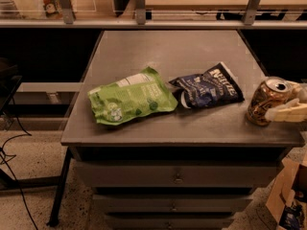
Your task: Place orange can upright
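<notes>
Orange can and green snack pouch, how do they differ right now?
The orange can is small, shiny and round; the green snack pouch is larger, matte and crinkled. The can stands slightly tilted, beside the open tool at the right edge of the grey table; the pouch lies flat, untouched, left of centre. Both are near its front edge.

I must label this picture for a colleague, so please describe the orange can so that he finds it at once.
On the grey cabinet top, look past the green pouch and the dark blue chip bag to the right edge. There the orange can leans slightly beside the pale gripper: small, shiny metal, the only thing that is not a flat bag.
</notes>
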